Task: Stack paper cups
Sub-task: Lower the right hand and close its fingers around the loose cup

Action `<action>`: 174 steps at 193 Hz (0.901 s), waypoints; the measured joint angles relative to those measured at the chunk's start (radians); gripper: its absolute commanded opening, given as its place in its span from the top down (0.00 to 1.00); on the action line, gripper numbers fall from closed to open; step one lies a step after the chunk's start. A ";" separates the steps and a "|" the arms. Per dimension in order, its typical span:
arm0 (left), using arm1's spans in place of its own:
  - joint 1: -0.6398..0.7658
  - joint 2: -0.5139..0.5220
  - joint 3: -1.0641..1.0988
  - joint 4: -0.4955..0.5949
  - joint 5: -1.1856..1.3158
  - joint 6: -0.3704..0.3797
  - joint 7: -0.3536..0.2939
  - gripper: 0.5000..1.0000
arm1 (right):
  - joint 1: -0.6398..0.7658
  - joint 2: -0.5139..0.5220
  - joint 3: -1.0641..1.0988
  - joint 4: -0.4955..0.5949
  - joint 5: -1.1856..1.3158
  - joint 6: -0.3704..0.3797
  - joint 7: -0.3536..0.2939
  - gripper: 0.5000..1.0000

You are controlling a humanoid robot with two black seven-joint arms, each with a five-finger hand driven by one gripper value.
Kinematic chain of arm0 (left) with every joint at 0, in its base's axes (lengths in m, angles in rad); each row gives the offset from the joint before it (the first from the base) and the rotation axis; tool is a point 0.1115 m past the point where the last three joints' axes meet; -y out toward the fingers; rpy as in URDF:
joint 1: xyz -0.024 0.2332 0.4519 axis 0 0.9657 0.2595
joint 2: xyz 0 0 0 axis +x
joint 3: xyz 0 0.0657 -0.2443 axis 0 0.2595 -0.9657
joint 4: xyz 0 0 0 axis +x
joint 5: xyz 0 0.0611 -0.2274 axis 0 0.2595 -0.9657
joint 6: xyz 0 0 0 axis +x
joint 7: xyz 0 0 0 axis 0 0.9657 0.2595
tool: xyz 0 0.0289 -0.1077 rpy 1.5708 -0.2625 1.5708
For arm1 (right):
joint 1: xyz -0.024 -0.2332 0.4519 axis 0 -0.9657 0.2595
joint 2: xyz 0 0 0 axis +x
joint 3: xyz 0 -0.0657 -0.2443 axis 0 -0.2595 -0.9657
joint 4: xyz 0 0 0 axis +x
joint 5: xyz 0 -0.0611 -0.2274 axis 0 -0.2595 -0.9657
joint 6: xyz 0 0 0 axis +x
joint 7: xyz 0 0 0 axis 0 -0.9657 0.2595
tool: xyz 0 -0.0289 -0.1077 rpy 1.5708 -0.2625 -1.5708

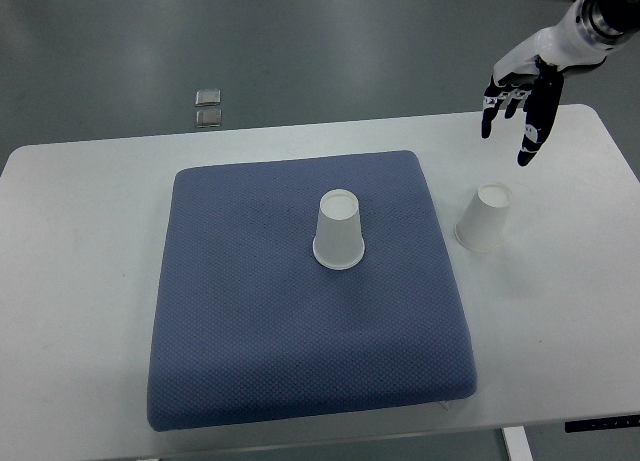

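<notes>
Two paper cups stand upside down, wide rims down. One cup (pixel 338 230) sits near the middle of the blue mat (pixel 250 321). The other cup (pixel 485 217) stands on the white surface (pixel 70 281), just right of the mat's edge. The right hand (pixel 518 106) hangs in the air over the far right part of the surface. Its fingers (pixel 531 141) are spread and point down, and it holds nothing. The cup on the surface is a bit nearer and left of this hand, not touching it. I think the hand must go down and toward that cup first. The left hand is not seen.
</notes>
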 measured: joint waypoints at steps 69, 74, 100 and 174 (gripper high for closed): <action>0.000 0.000 -0.003 0.005 0.000 0.000 0.020 0.00 | -0.284 0.119 0.000 -0.162 0.195 -0.237 -0.028 0.16; 0.000 0.000 -0.003 0.006 0.000 0.000 0.020 0.00 | -0.299 0.126 0.000 -0.169 0.200 -0.250 -0.029 0.16; 0.002 0.000 -0.003 0.008 0.000 0.000 0.020 0.00 | -0.374 0.149 0.001 -0.198 0.208 -0.313 -0.041 0.16; 0.003 0.000 -0.003 0.009 -0.001 0.002 0.020 0.00 | -0.470 0.164 0.003 -0.227 0.232 -0.392 -0.056 0.16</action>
